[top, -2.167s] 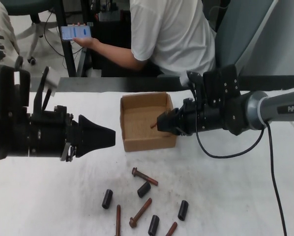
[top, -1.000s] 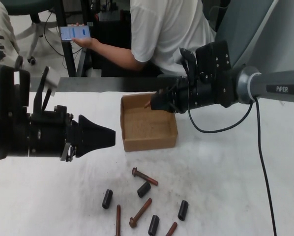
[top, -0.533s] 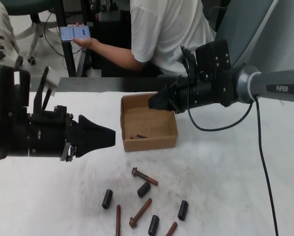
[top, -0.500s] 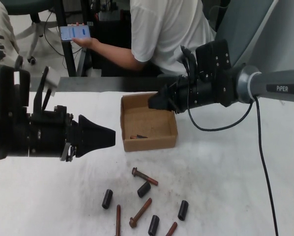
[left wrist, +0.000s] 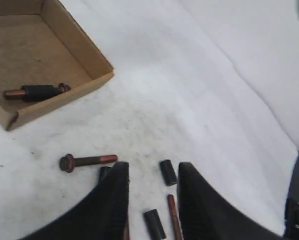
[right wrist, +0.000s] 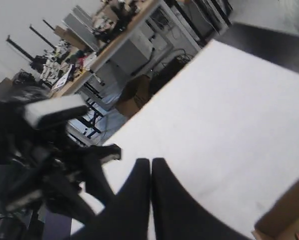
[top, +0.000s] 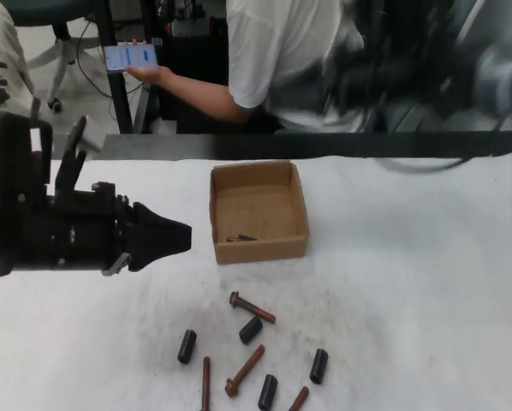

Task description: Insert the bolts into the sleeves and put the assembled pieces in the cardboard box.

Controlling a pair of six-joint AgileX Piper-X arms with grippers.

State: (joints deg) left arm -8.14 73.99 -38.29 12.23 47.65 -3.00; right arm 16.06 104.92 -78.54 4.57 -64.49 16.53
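- One assembled piece (top: 241, 238) lies inside the cardboard box (top: 258, 252).
- Four bolts (top: 252, 307) and four sleeves (top: 187, 346) lie loose on the tabletop (top: 393, 300), not yet joined.
- Nearby, the left gripper (left wrist: 149, 200) has its fingers parted and empty; the right gripper (right wrist: 150, 172) has its fingers pressed together, holding nothing.

Matt and rough nearly everywhere I look.
The cardboard box (left wrist: 64, 95) is plain brown paperboard, fibrous inside. The bolts (left wrist: 87, 161) are dull, rust-brown metal, and the sleeves (left wrist: 167, 172) look smooth and matt black. The surface (top: 393, 282) wears a white, felt-like cloth, smudged grey. My left claw (left wrist: 150, 169) is smooth, matt black plastic.
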